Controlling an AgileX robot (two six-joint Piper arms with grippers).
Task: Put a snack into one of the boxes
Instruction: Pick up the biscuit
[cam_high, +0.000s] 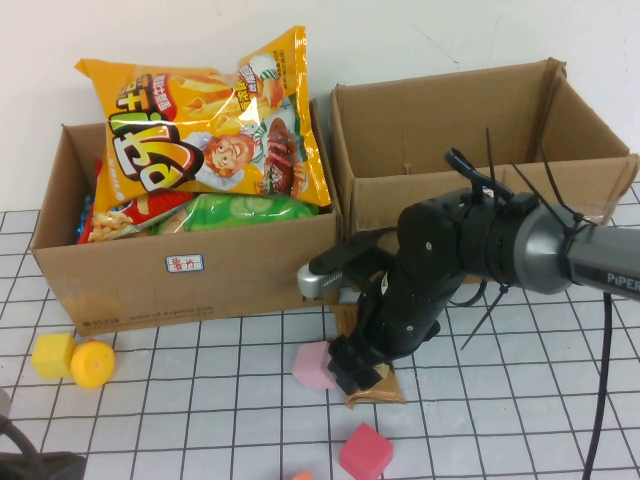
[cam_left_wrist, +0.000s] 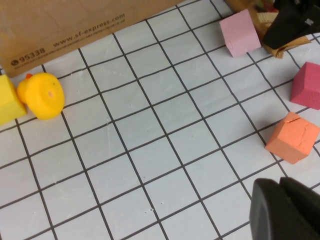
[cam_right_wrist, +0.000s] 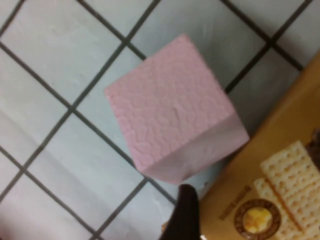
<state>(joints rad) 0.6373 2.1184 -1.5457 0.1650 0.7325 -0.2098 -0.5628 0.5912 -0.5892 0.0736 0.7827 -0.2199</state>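
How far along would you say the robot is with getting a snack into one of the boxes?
Early. The left box already holds chip bags; the right box looks empty. The right gripper is low over the brown cracker packet beside the pink cube, with nothing visibly gripped. The left gripper is shut, parked near the table's front-left edge. Grasping, lifting and dropping remain.

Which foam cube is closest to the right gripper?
The pale pink cube, right beside the right gripper, which is down over the brown cracker packet. The dark pink cube and orange cube lie farther toward the robot.
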